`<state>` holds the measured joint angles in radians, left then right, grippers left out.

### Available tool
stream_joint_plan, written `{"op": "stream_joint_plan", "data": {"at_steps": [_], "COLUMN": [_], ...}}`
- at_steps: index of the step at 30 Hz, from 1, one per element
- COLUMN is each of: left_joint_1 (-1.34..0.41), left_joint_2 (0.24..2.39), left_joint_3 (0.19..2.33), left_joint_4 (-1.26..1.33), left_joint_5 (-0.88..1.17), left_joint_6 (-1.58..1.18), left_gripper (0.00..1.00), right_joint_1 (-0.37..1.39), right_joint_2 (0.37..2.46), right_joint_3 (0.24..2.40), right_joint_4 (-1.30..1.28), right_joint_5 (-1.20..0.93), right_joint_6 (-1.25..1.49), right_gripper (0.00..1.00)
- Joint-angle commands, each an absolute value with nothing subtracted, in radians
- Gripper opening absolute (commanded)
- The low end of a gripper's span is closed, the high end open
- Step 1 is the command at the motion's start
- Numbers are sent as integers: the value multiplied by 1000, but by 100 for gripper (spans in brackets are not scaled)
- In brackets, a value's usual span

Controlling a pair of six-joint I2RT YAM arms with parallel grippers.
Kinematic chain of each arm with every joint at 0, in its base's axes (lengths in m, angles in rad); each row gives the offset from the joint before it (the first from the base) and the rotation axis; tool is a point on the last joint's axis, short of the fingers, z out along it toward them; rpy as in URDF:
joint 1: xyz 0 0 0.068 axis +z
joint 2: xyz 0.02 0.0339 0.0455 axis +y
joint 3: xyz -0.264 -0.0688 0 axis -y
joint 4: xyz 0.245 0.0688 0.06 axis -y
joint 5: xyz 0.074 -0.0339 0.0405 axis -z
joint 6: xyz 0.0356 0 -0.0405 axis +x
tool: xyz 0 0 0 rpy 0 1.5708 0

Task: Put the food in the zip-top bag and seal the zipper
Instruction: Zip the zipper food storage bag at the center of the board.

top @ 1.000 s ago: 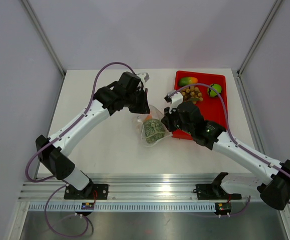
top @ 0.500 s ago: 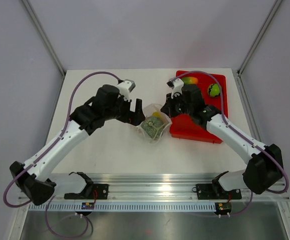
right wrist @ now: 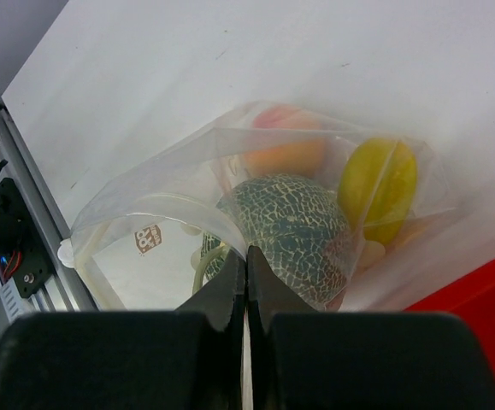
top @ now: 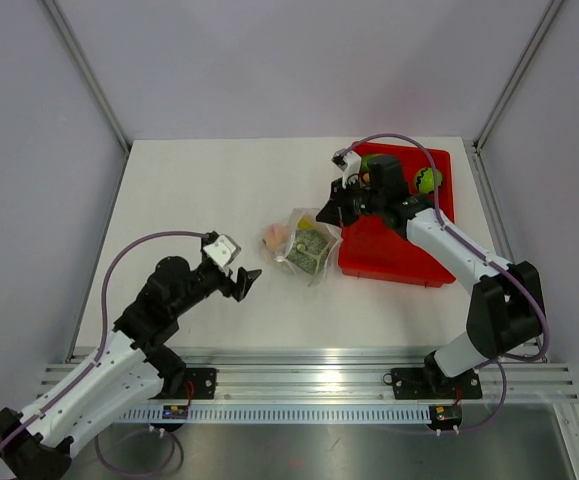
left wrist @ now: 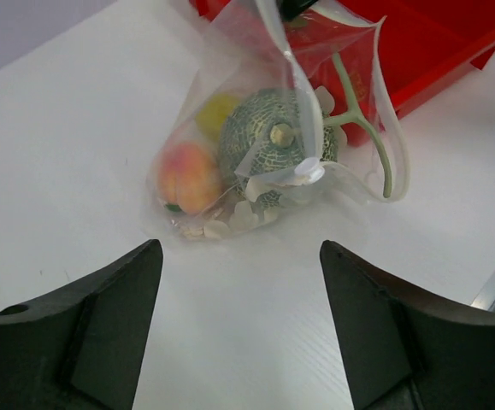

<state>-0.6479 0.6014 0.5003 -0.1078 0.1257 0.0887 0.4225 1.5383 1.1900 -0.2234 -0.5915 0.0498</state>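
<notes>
Bag (top: pixel 307 250): clear, just beside the red tray (top: pixel 394 255), mouth unsealed; melon (left wrist: pixel 273 141), peach fruit (left wrist: pixel 187 175) and yellow piece (right wrist: pixel 380 184) inside.
Right gripper (right wrist: pixel 245 260): pinched closed on the bag's film at its tray side.
Left gripper (left wrist: pixel 238 252): spread wide, empty, well apart from the tray.
Risk: with only one side held, the mouth may sag shut or the film slip free before the zipper is sealed.

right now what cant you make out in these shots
Top view: the right arm lies across the far-left part of the red tray, so whatever sits under it is hidden.
Left wrist view: the zipper is cut off at the frame's top edge; in the top view it is too small to follow.
Right wrist view: the right tool pinches the bag, but its own shut fingers cover the pinched plastic.
</notes>
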Motion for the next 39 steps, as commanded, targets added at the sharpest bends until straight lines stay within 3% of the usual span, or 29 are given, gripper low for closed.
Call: {"op": "stream_joint_plan", "data": {"at_steps": [1, 10, 22, 28, 39], "left_joint_1": [-649, -649, -647, -647, -638], "left_joint_2": [641, 834, 1012, 1078, 1065], "left_joint_3": [496, 433, 434, 449, 454], "left_joint_4": [90, 301, 437, 459, 494], "left_joint_5": [249, 388, 425, 437, 354], "left_joint_6": [250, 318, 325, 328, 357], "left_gripper": [75, 76, 65, 54, 57], "right_joint_1": [414, 410, 376, 368, 367], "right_joint_2": [1548, 1548, 1531, 1531, 1554], "right_joint_3": [1244, 1247, 1241, 1246, 1266], "right_joint_4": [-183, -190, -190, -201, -229], "right_joint_5": [-658, -676, -721, -726, -746], "right_joint_6": [51, 61, 77, 74, 75], "right_gripper": [0, 0, 0, 0, 0]}}
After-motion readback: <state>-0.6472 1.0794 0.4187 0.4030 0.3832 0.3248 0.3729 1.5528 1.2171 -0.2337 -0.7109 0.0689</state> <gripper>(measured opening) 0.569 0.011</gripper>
